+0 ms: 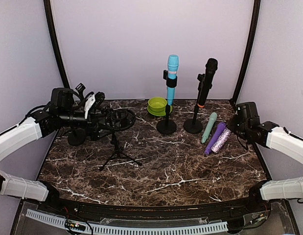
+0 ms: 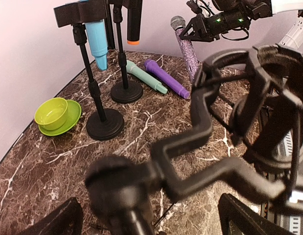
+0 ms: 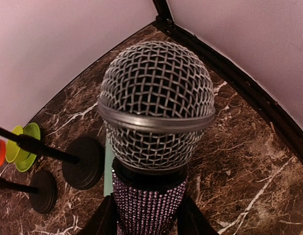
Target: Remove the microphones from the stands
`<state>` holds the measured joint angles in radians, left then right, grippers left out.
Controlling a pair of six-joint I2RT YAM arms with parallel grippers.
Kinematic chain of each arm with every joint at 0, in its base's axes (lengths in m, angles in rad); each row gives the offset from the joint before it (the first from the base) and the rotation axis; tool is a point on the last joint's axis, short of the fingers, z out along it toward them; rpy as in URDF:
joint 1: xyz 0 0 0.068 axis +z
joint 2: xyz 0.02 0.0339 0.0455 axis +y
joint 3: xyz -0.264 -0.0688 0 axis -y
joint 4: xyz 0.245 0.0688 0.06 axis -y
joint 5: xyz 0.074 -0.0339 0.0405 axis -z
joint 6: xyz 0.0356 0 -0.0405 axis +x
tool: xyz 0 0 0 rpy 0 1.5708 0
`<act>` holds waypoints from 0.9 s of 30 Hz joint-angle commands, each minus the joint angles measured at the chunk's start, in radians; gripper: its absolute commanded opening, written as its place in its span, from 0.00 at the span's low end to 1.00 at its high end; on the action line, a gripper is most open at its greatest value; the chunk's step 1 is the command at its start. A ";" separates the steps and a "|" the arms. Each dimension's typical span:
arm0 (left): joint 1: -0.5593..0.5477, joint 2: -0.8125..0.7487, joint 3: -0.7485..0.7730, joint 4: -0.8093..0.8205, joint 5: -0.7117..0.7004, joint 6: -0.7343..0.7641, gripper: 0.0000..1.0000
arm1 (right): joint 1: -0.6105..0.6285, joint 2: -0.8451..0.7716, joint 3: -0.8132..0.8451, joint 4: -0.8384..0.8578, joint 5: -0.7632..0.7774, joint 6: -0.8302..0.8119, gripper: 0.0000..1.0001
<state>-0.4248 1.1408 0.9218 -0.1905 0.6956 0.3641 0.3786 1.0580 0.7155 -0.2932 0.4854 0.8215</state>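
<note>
Dark, white-veined marbled surface (image 1: 166,171) inside pale lilac walls (image 1: 117,44). Far middle: green bowl (image 2: 52,112) on a matching saucer (image 2: 73,120). At the right, right gripper (image 3: 147,220) closed around the glittery purple microphone (image 3: 156,103), held tilted beside a teal microphone (image 1: 208,127) and a plain purple microphone (image 1: 214,139) lying flat. At the left, left gripper (image 2: 146,208) spread wide at the black mount (image 2: 249,98) of the tripod stand (image 1: 116,147).

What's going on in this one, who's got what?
The right gripper is shut on the glittery purple microphone, holding it at the table's right side near a teal microphone and a purple microphone lying there. The left gripper is open at the tripod stand, whose shock mount looks empty. A blue microphone and a black microphone sit in their stands.
</note>
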 commanded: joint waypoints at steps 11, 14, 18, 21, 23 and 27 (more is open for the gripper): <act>0.086 -0.095 -0.086 -0.143 0.094 0.035 0.99 | -0.239 0.335 0.067 0.073 -0.216 -0.036 0.00; 0.087 -0.106 -0.089 -0.144 0.101 0.041 0.99 | -0.258 0.402 0.094 0.093 -0.243 -0.041 0.00; 0.090 -0.111 -0.085 -0.155 0.095 0.044 0.99 | -0.290 0.457 0.118 0.109 -0.301 -0.038 0.24; 0.099 -0.116 -0.084 -0.164 0.093 0.033 0.99 | -0.297 0.468 0.126 0.118 -0.326 -0.035 0.42; 0.114 -0.114 -0.087 -0.175 0.121 0.032 0.99 | -0.297 0.468 0.124 0.129 -0.346 -0.031 0.52; 0.135 -0.095 -0.085 -0.187 0.148 0.013 0.98 | -0.297 0.469 0.117 0.147 -0.383 -0.024 0.61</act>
<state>-0.3077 1.0458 0.8417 -0.3450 0.7956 0.3893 0.0849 1.5280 0.8085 -0.2043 0.1532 0.7918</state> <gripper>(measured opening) 0.984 0.586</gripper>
